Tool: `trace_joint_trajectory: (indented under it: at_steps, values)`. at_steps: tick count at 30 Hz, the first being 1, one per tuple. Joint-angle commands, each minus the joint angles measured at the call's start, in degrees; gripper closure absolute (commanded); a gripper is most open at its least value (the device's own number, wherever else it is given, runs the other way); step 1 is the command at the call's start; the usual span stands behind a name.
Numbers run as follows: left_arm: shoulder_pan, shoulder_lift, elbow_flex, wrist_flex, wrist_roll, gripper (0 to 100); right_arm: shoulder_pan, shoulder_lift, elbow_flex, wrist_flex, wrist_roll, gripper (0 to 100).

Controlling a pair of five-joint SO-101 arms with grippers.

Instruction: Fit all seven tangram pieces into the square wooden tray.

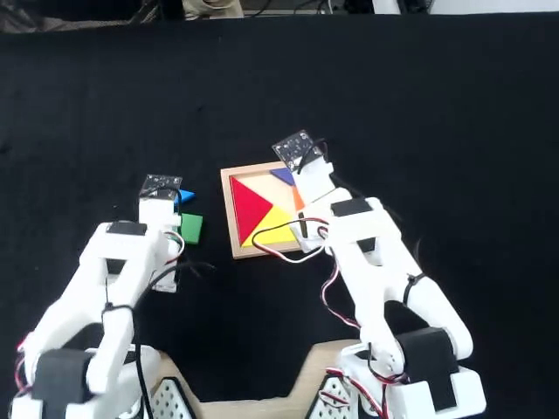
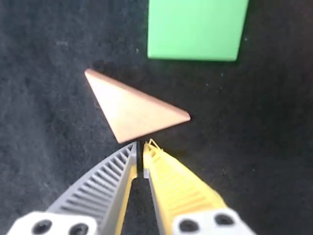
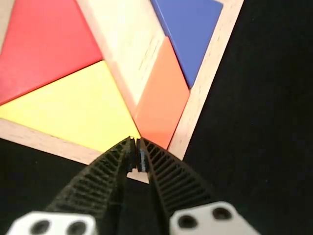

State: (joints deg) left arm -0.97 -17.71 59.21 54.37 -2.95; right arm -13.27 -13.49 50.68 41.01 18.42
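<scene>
left claw shut at the tip of a loose triangle, tray part filled

a small triangle (image 2: 132, 110) lies flat on the black cloth, outside the tray (image 1: 229, 209). one corner points back at the left claw (image 2: 141, 146). its long edge runs crosswise to the claw and faces a green square (image 2: 195, 29) just beyond it. the left claw is clenched and empty, its tips almost touching that near corner. to grasp the piece it would likely need to part its jaws first. the left arm is the nearer one by far.

the tray sits to the right of these two pieces. in it lie a red triangle (image 1: 249, 208), a yellow triangle (image 1: 275, 229), a blue piece (image 1: 282, 175) and an orange piece (image 1: 298, 199), with bare wood showing between them. the right claw (image 3: 136, 143) is also clenched and empty, hanging over the tray's near edge where yellow and orange meet.

the cloth (image 1: 393, 105) covers the whole table. cables and clutter show past its far edge.
</scene>
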Motion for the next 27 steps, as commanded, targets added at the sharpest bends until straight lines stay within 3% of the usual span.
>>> trace_joint_trajectory:
  at_steps: [1,9,16,21,24,27]
  values:
    - [-2.7,1.8,-5.3,-0.9,-0.7,97,1.0,-0.1,-3.2,-0.3,0.1,98.7]
    - [-8.5,2.7,-10.6,-1.1,-2.5,97,1.0,-0.1,-3.2,-0.3,0.1,98.7]
    - [-11.3,2.7,-7.3,-11.9,-4.4,97,1.0,-0.1,-3.1,-0.3,0.1,98.7]
    - [-10.9,2.7,-7.8,-12.9,-4.3,97,0.9,0.1,-3.1,-0.3,0.1,98.7]
    - [-10.9,2.1,-7.7,-10.7,-3.1,97,0.8,0.1,-3.1,-0.3,0.1,98.7]
    - [-10.9,1.3,-10.9,-2.0,-0.5,97,0.7,0.1,-3.1,-0.3,0.1,98.7]
